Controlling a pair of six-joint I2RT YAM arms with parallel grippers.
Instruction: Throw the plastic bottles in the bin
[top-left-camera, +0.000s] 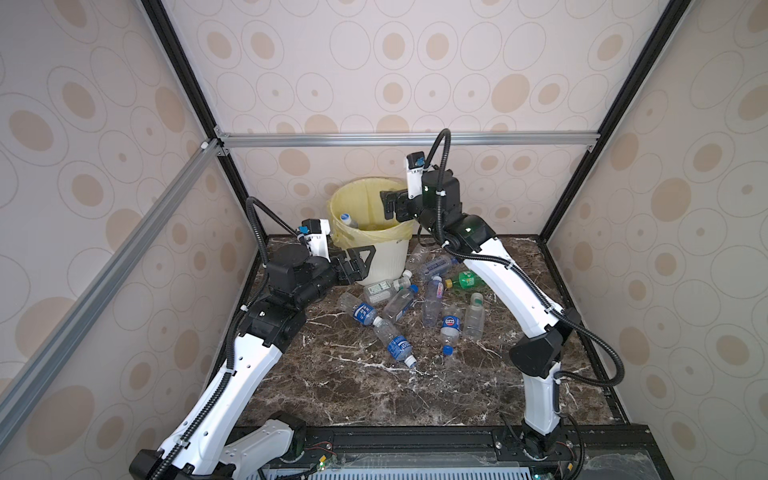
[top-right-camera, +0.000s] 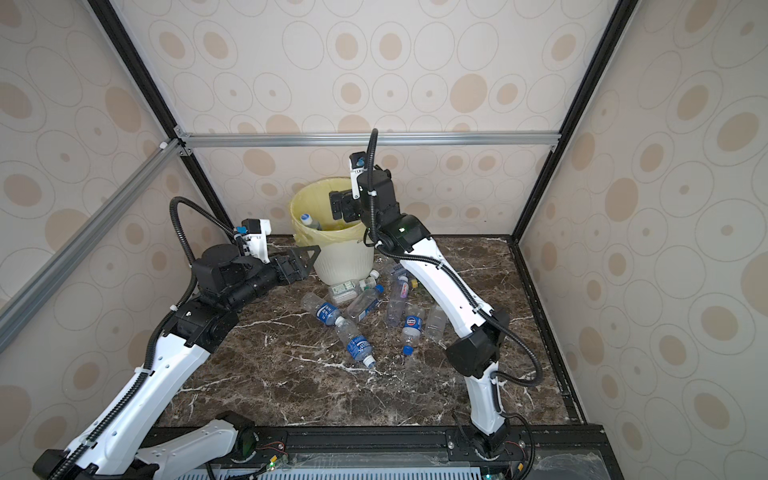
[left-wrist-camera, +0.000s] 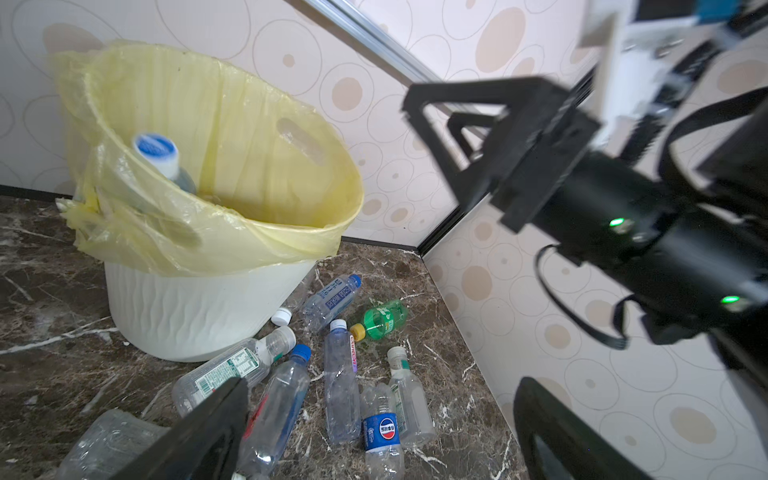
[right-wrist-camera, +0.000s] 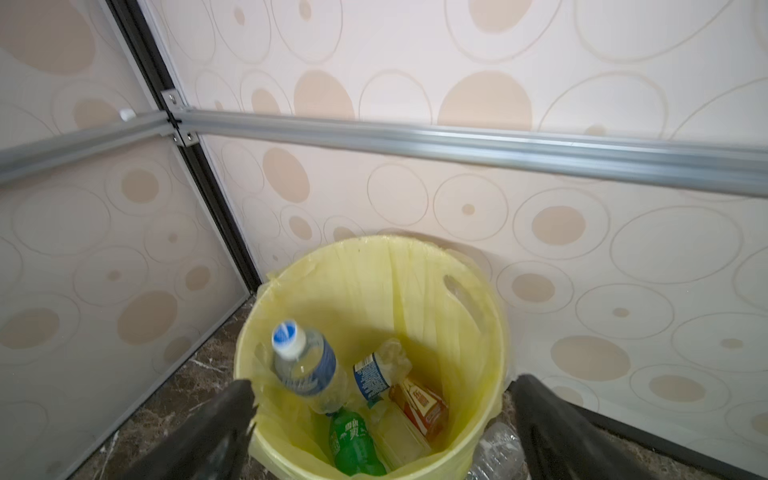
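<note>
The left arm (top-left-camera: 249, 374) is stretched low from the near left and bent at the elbow. Its left claw (top-left-camera: 360, 262) is held level just beside the near-left wall of the bin (top-left-camera: 388, 266), jaws spread wide, nothing gripped. The bin is stood at the far middle of the surface (top-left-camera: 374, 399). A blue-capped bottle (right-wrist-camera: 305, 368) is seen leaning inside it, with others lying beneath. The plastic bottles (top-left-camera: 432, 300) are left scattered on the surface, just near and right of the bin. The right arm (top-left-camera: 498, 282) is arched high from the near right. Its right claw (top-left-camera: 388, 205) is pointed leftward above the bin's right rim, jaws wide apart and empty.
</note>
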